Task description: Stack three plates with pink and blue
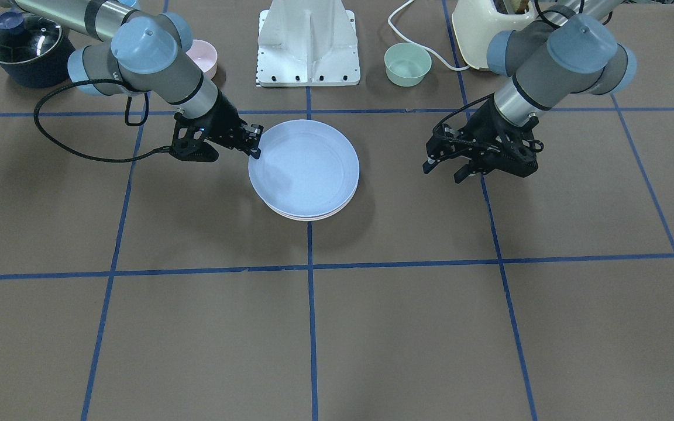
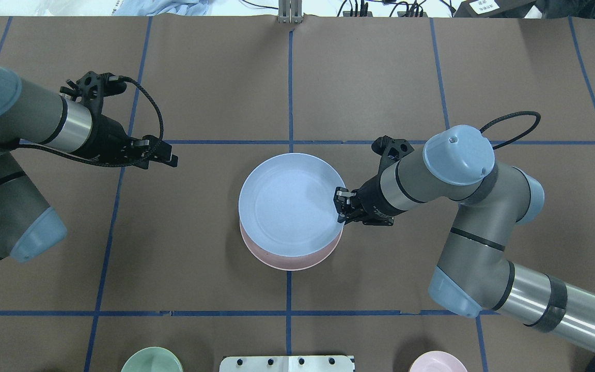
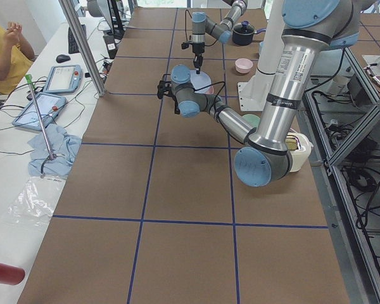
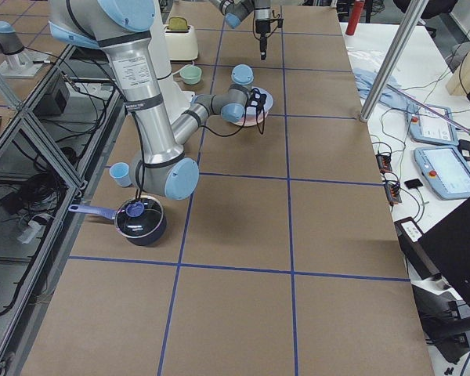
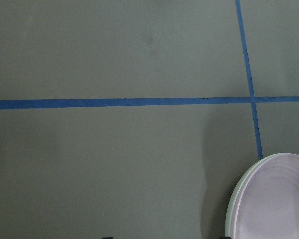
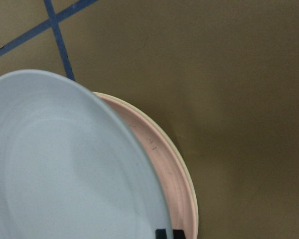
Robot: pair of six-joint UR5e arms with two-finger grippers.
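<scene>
The light blue plate (image 1: 305,161) is held just above a stack at the table's middle, shifted a little off the pink plate (image 2: 287,261) beneath it. In the right wrist view the blue plate (image 6: 65,164) covers most of the pink plate (image 6: 164,169), and the cream-white plate's rim (image 6: 188,179) shows under both. My right gripper (image 1: 254,143) is shut on the blue plate's rim (image 2: 340,206). The blue plate does not yet rest on the stack. My left gripper (image 1: 445,169) is open and empty, well off to the stack's side (image 2: 168,157).
A green bowl (image 1: 408,63) and a pink bowl (image 1: 204,55) stand near the robot's white base (image 1: 309,44). A dark pot with a glass lid (image 1: 21,44) and a cream appliance (image 1: 483,23) sit at the back corners. Blue tape lines cross the brown table.
</scene>
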